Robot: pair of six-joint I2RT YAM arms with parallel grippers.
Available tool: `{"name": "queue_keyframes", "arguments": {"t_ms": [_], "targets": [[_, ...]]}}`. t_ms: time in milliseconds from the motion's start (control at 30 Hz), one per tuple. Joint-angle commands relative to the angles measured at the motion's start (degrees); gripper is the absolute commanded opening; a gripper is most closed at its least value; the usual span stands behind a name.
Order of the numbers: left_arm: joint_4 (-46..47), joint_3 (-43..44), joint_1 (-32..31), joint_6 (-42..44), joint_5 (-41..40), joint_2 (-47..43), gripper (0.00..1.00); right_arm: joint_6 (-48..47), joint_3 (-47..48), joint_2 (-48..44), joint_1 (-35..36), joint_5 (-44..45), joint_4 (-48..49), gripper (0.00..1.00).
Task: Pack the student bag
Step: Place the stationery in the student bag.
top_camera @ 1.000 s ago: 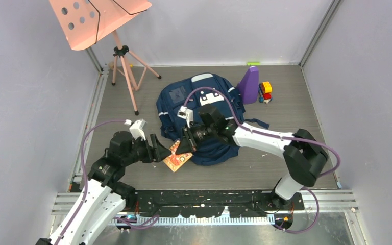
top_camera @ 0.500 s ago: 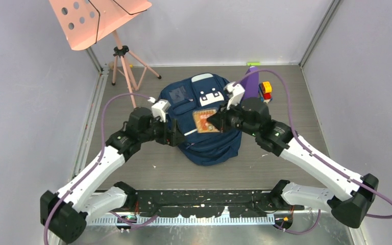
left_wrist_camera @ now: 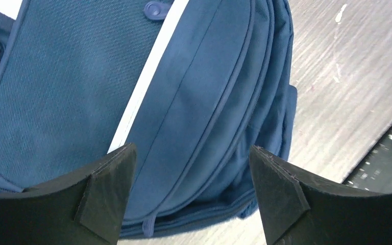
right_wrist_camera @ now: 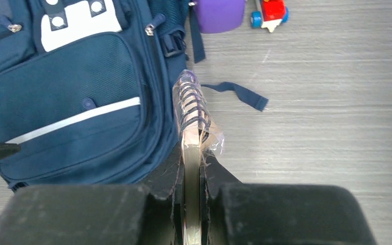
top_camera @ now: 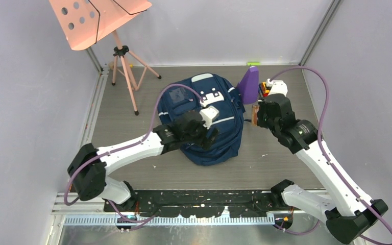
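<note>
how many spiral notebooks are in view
1. The spiral notebook is gripped edge-on in the right end effector, just right of the student bag in the overhead view. Any inside the bag would be hidden.

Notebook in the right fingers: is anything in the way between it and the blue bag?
Nothing stands in the gap: the notebook, clamped by the fingers of the right gripper, hangs just right of the student bag over the floor. But the bag's zips look shut, and the open left gripper hovers over its front pocket.
</note>
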Motion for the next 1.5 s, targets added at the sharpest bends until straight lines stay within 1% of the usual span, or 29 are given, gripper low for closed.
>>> {"name": "queue_keyframes", "arguments": {"t_ms": [0, 133, 233, 300, 400, 633, 667, 733, 833, 867, 933, 967, 1000, 1100, 1233, 1333, 1467], "targets": [[7.08, 3.90, -3.69, 6.59, -13.89, 4.75, 0.84, 0.22, 1.91, -1.81, -0.17, 4.12, -4.49, 0.00], [9.57, 4.04, -4.54, 9.11, -18.71, 7.69, 0.86, 1.34, 1.02, -2.58, -0.15, 2.47, -5.65, 0.00], [9.62, 4.65, -4.78, 10.49, -21.48, 9.67, 0.87, 2.33, 0.62, -3.18, -0.21, 1.09, -5.80, 0.00], [9.33, 5.06, -5.06, 12.23, -25.69, 10.44, 0.87, 3.43, 0.60, -3.47, -0.17, 0.44, -5.71, 0.00], [9.38, 5.65, -5.08, 11.65, -31.90, 10.27, 0.86, 4.19, 0.21, -4.02, -0.17, -0.53, -5.62, 0.00], [12.63, 4.67, -5.03, 11.45, -33.57, 5.95, 0.83, 4.94, -0.31, -4.73, -0.17, -1.47, -6.13, 0.00], [12.65, 4.61, -5.00, 11.37, -34.14, 5.96, 0.79, 5.04, -0.36, -4.88, -0.17, -1.59, -6.16, 0.00], [12.25, 4.63, -4.99, 11.19, -35.22, 6.64, 0.67, 5.54, -0.69, -5.33, -0.17, -1.87, -5.94, 0.00], [10.49, 5.18, -4.99, 11.14, -34.53, 8.26, 0.43, 7.74, -1.82, -6.13, -0.17, -2.52, -4.72, 0.00], [10.20, 5.28, -4.99, 9.31, -34.35, 8.45, 0.35, 9.54, -2.71, -6.49, -0.17, -2.52, -3.98, 0.00], [9.80, 5.47, -4.99, 7.03, -34.10, 7.88, 0.13, 12.67, -4.59, -7.07, -0.17, -2.79, -2.28, 0.01], [10.02, 5.47, -4.99, 5.93, -33.54, 7.15, 0.04, 13.87, -5.26, -7.38, -0.17, -3.94, -1.67, 0.01], [10.64, 5.39, -4.99, 5.15, -32.63, 5.97, 0.00, 16.19, -6.67, -7.54, -0.17, -4.72, -0.34, 0.01], [12.62, 4.79, -4.99, 2.70, -28.40, 0.92, 0.00, 21.52, -10.41, -8.66, -0.17, -10.22, 3.35, 0.01], [15.36, 4.49, -4.99, -0.93, -21.05, -3.34, 0.00, 30.89, -15.49, -10.25, -0.12, -17.76, 12.52, 0.01], [15.98, 4.50, -4.99, -2.56, -16.81, -4.29, 0.00, 37.50, -18.17, -11.10, -0.08, -20.81, 16.14, 0.01], [14.93, 5.46, -4.99, -3.16, -14.24, -3.36, 0.00, 43.36, -21.46, -12.13, -0.08, -24.09, 21.24, 0.01]]}}
